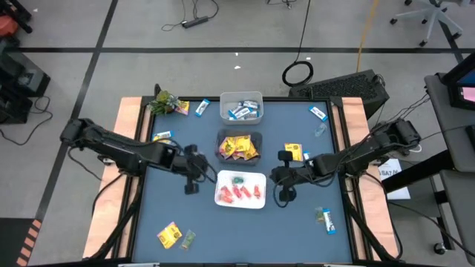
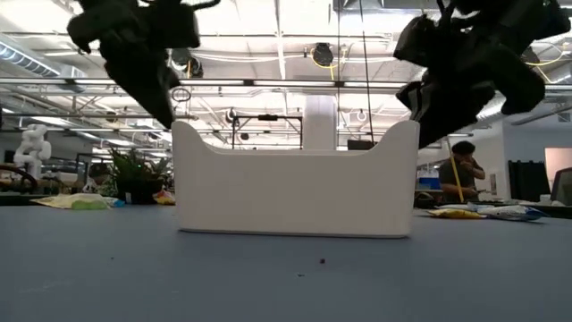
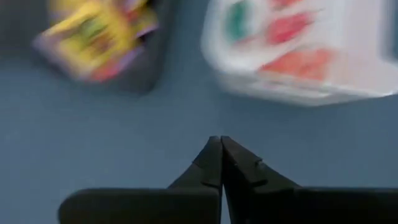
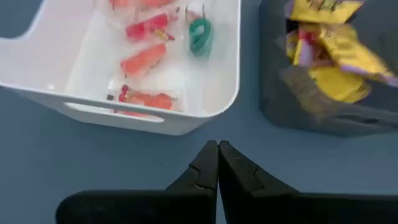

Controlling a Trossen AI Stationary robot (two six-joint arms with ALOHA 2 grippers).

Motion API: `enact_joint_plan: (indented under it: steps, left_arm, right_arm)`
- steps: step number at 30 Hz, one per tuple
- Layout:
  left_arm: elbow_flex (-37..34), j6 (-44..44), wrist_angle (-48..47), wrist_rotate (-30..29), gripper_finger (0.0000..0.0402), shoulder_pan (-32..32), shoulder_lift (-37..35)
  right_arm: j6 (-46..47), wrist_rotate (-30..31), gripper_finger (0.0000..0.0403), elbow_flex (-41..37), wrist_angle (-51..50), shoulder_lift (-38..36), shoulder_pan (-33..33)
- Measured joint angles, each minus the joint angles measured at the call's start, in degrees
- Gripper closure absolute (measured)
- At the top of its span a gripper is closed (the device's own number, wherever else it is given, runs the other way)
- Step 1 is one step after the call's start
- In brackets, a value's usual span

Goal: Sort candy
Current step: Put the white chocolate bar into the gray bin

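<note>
Three trays stand in a row down the table's middle. The far white tray [image 1: 241, 106] holds blue-and-white bars, the dark tray [image 1: 239, 146] holds yellow packets, and the near white tray [image 1: 240, 189] holds red pieces and a green one. My left gripper [image 1: 194, 178] hovers just left of the near tray, shut and empty [image 3: 221, 146]. My right gripper [image 1: 286, 182] hovers just right of that tray, also shut and empty [image 4: 217, 149]. Loose candy lies on the mat: a yellow packet [image 1: 169, 235], another yellow packet [image 1: 293, 152], and blue bars [image 1: 162, 136] [image 1: 326, 220].
More blue bars lie at the far left [image 1: 202, 107] and far right [image 1: 318, 113]. A green leafy object [image 1: 165, 102] sits at the far left corner. Wooden rails [image 1: 128, 148] border the blue mat on both sides. A person [image 2: 460, 170] stands in the room beyond the table.
</note>
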Motion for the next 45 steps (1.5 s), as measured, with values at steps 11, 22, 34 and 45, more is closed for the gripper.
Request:
enact_joint_plan:
  steps: [11,22,34,45]
  left_arm:
    - [-0.13,-10.08,-25.62,-6.70,0.0397,14.45,-4.67]
    - [-1.25,-2.09,-26.49,-4.04,0.0291,25.10,-3.74]
    - [-7.19,7.87,-20.52,-0.22,0.0218,38.69,0.29]
    - [-5.86,21.63,-18.27,-11.52,0.0186,44.25,11.40]
  right_arm:
    - [-0.13,0.00,0.0403,0.02,-6.29,-4.64,-2.34]
    - [0.28,-0.11,0.0403,0.02,-9.25,-4.64,-2.38]
    - [0.31,-0.13,0.0403,0.02,-7.72,-4.63,-2.38]
    - [0.44,-0.35,0.0403,0.00,-7.55,-4.62,-2.38]
